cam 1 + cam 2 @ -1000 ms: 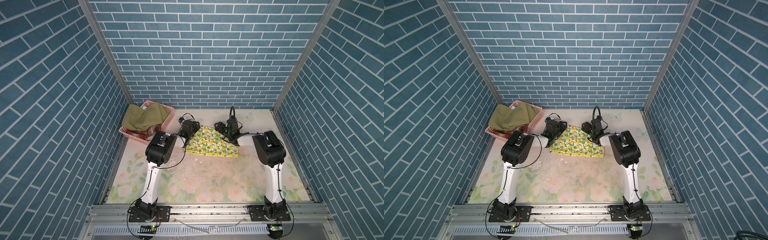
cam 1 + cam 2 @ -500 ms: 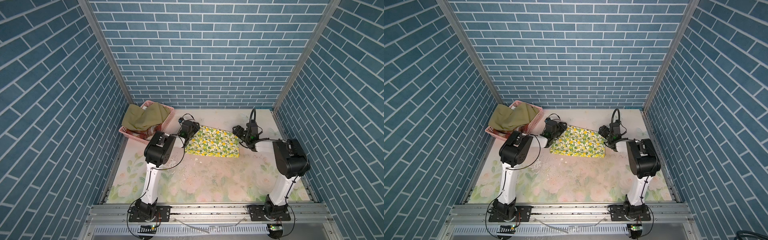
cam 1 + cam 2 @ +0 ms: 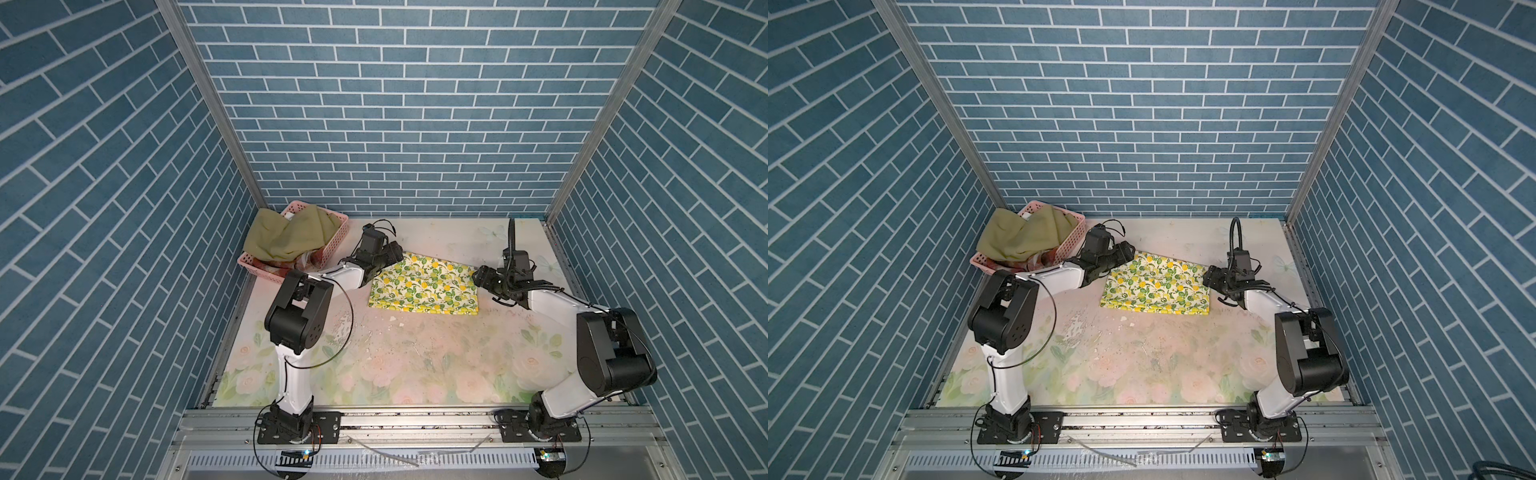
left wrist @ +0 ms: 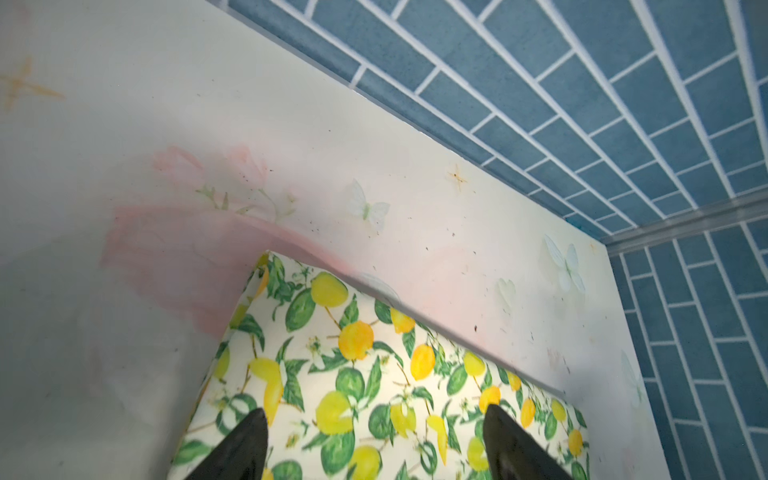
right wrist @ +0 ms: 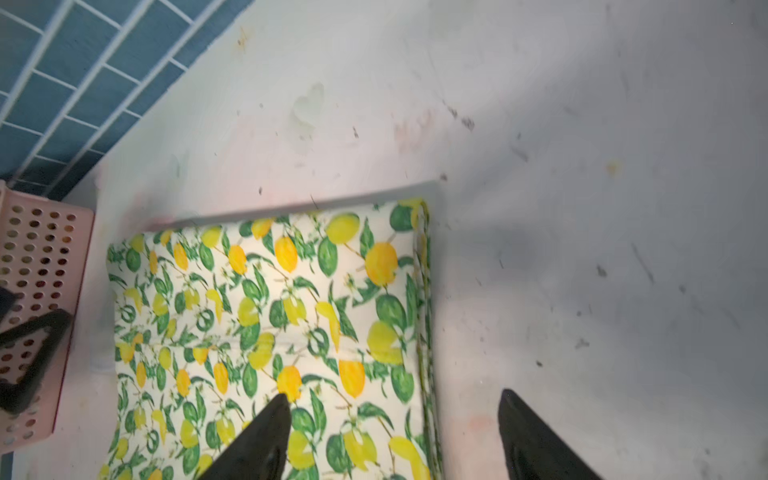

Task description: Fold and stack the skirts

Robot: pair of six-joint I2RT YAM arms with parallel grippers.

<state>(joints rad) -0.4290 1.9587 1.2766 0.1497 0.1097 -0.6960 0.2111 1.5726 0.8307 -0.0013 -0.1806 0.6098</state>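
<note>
Air alone sits between the left fingers (image 4: 243, 446), spread wide above a corner of the lemon-print skirt (image 3: 424, 286); the right fingers (image 5: 257, 440) gape too, empty, straddling its opposite edge; it lies folded flat on the bench (image 3: 415, 365); this fold looks done; next, probably gripping this same skirt.

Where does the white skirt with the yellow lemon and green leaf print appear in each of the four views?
Top view: the white lemon-print cloth skirt lies flat on the far half of the faded rose-printed table covering.
Top view: same place.
Left wrist view: one corner, with the blue brick wall behind it.
Right wrist view: one end, beside the pink perforated plastic basket.
Shared landmark: that wall.
</note>
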